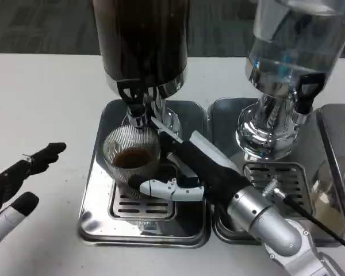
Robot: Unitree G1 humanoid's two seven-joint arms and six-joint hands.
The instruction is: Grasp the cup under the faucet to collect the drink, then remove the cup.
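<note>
Seen from above, over a white table [40, 103]. At centre frame stood a clear ribbed glass cup [131, 154] on the slotted grate of a shiny square steel drip tray [98, 195], directly beneath the black faucet [133, 98] of a tall dispenser filled with dark liquid [142, 40]. Held a shallow pool of brown drink in its bottom. Wrapped around the cup from the right side of the frame was the right hand [181, 172] — white-and-black fingers [161, 188] curled across the cup's near side, another finger against its far side, so gripping the glass. Trailed off toward the lower right on a silver forearm [264, 221].

At the left edge, lower down, lay the left hand [17, 184], resting above the bare table, well apart from the tray. Fingers spread, dark tips pointing toward the cup, holding nothing.

In the upper right stood a second dispenser with a clear tank of water-like liquid [299, 34] on a chrome pedestal, with its own black tap [308, 87] — set over a second steel drip tray [230, 115] just beside the first. Ran across the lower right corner, a thin black cable [328, 227].
</note>
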